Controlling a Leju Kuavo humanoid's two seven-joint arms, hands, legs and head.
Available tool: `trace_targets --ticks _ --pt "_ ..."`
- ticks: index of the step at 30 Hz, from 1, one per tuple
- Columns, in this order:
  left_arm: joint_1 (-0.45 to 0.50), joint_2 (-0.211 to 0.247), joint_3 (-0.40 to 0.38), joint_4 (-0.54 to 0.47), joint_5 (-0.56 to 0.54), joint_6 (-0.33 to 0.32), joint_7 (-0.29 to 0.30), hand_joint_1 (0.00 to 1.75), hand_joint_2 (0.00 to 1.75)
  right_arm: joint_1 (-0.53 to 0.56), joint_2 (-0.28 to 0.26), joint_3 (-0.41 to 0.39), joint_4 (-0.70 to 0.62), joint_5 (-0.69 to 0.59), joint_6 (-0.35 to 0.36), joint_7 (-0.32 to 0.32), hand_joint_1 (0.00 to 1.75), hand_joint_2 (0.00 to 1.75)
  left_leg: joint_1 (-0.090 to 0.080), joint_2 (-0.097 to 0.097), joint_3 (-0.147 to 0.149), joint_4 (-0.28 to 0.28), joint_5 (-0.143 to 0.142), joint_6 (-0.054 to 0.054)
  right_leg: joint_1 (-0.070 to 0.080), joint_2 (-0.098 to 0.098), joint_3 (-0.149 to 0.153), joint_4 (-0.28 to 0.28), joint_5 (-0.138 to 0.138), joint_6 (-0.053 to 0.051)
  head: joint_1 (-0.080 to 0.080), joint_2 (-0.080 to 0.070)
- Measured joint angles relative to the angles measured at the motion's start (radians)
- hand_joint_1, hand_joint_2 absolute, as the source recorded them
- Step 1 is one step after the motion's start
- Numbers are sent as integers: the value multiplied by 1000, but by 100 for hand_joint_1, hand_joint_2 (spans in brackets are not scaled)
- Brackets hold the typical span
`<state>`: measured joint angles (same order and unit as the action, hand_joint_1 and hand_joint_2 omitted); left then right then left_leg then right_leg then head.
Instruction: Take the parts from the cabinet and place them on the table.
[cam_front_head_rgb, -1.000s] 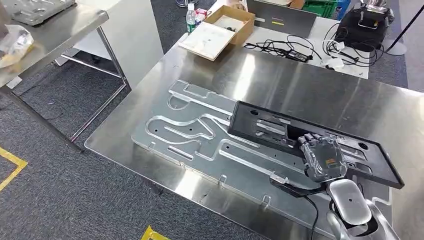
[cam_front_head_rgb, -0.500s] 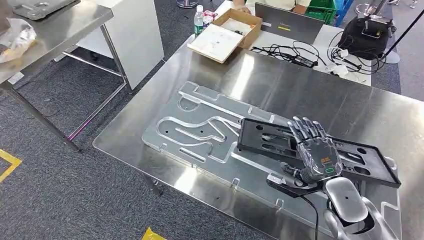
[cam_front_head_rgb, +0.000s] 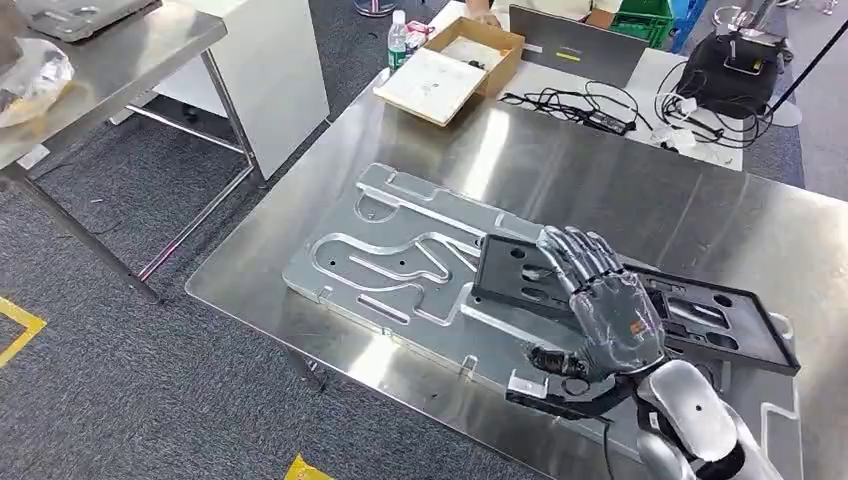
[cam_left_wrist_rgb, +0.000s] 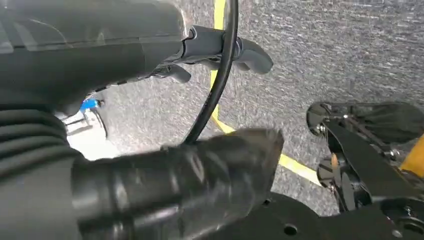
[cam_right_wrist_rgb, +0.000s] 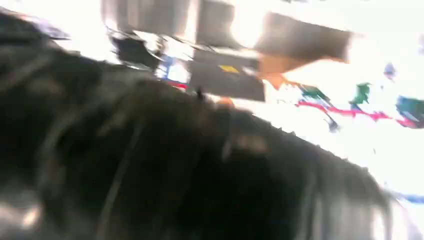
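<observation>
Black plastic part (cam_front_head_rgb: 700, 320) lies flat on the steel table (cam_front_head_rgb: 600, 180), atop a metal plate (cam_front_head_rgb: 400, 270). Right hand (cam_front_head_rgb: 600, 305) hovers spread, holding nothing. Looks stiff, light; grip its rim.

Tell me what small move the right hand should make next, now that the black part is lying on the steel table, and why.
Probably lift the right hand up and draw it back toward the body. The black part already lies flat across the grooved metal plate on the table, and the hand's fingers are spread open above it, holding nothing, so placing looks done.
</observation>
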<state>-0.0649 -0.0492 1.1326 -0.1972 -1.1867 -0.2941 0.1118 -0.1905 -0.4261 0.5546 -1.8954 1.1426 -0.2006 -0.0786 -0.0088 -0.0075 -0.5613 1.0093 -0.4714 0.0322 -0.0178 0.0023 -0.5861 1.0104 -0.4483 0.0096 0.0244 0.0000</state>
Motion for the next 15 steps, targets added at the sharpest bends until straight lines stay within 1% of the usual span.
trace_targets --ticks 3,4,5,6,7,8,9,10,11,12,13,14,15 --pt "0 0 0 0 -4 1 4 0 0 0 0 14 -46 -12 0 -4 0 0 -1 0 -2 3 -1 2 -2 0 0 0 1 6 0 0" --pt "0 0 0 0 -4 1 5 0 0 0 0 15 -56 -15 -1 -6 0 0 -2 0 -3 4 -1 5 -2 0 0 0 1 8 0 0" --pt "1 0 0 0 -5 2 8 0 0 0 0 17 -68 -23 -7 -14 0 0 -3 0 -2 5 5 10 -4 0 1 -1 7 14 0 0" --pt "0 0 0 0 -7 5 12 0 0 0 -2 20 -82 -24 -18 -21 0 0 0 0 -1 -2 11 15 -2 1 1 -2 9 17 0 0" --pt "-1 0 0 0 -7 7 15 0 0 0 -5 23 -94 -20 -28 -26 0 0 10 5 2 -15 21 23 -5 1 -2 9 -7 19 0 0" --pt "-2 0 0 0 -8 10 19 0 0 1 -10 31 -110 -14 -44 -31 0 0 8 5 1 -18 25 27 -3 -1 -11 34 -39 18 1 0" --pt "-2 0 0 0 -9 12 26 0 0 1 -17 38 -126 -7 -56 -36 0 0 7 6 -3 -18 28 31 -2 0 -33 92 -88 17 0 0" --pt "-2 0 0 0 -10 14 33 0 0 4 -23 47 -140 -2 -66 -36 0 0 6 7 -9 -17 30 32 -3 -1 -63 175 -138 17 1 0" --pt "-2 0 0 0 -11 19 39 0 0 9 -28 56 -151 0 -72 -36 0 0 5 8 -15 -14 32 32 -3 -1 -92 255 -176 17 0 0" --pt "-2 0 0 0 -11 20 42 0 0 14 -33 66 -160 1 -76 -36 0 0 4 9 -23 -11 34 32 -3 -1 -108 306 -191 17 0 0" --pt "0 0 0 0 -11 22 45 0 0 18 -36 73 -166 2 -77 -36 0 0 4 9 -29 -7 36 29 -3 -1 -99 302 -177 16 0 0" --pt "0 0 0 0 -12 23 48 0 0 19 -40 81 -173 3 -79 -36 0 0 4 9 -35 -2 37 28 -4 -1 -69 259 -149 15 0 0" --pt "0 0 0 0 -11 25 51 0 0 18 -43 88 -179 4 -84 -36 0 0 5 8 -41 4 38 26 -5 -2 -22 183 -112 13 1 0"
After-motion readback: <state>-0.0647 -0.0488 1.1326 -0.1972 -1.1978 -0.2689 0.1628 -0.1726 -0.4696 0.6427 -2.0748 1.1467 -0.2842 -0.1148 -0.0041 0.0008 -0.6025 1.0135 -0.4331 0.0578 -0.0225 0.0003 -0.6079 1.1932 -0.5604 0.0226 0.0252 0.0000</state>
